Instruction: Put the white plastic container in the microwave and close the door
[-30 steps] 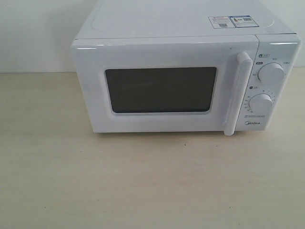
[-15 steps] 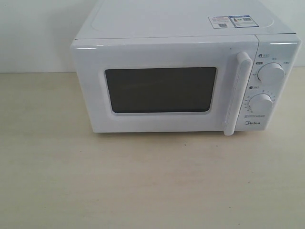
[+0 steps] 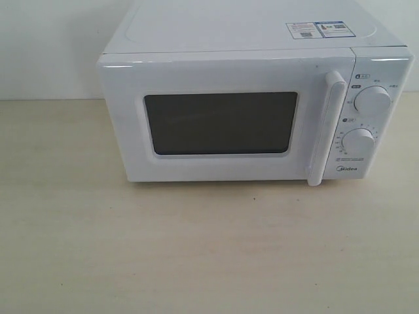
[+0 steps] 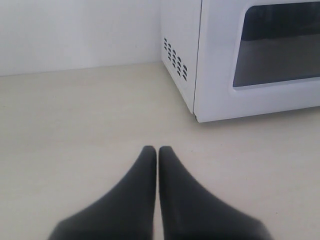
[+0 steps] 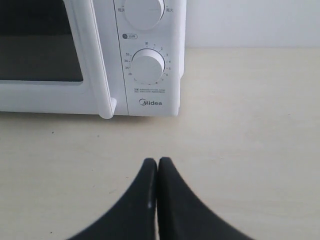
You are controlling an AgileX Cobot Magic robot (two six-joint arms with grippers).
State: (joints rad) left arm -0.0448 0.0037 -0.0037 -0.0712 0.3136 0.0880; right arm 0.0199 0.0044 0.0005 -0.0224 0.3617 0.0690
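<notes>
Left gripper (image 4: pixel 158 150) and right gripper (image 5: pixel 158 161) are clenched empty; closed door (image 3: pixel 222 123) hides microwave (image 3: pixel 236 29) interior.

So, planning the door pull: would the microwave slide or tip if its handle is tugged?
Probably too heavy to tip: the microwave is a broad, low box. It may creep, since the table looks smooth. Its handle looks rigid, unlikely to flex.

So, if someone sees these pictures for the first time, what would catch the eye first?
The white microwave fills the middle of the exterior view, its door shut, with a dark window, a bar handle and two round dials at the right. In the wrist views the left gripper and right gripper are shut and empty over the pale table. No white container shows anywhere.
</notes>
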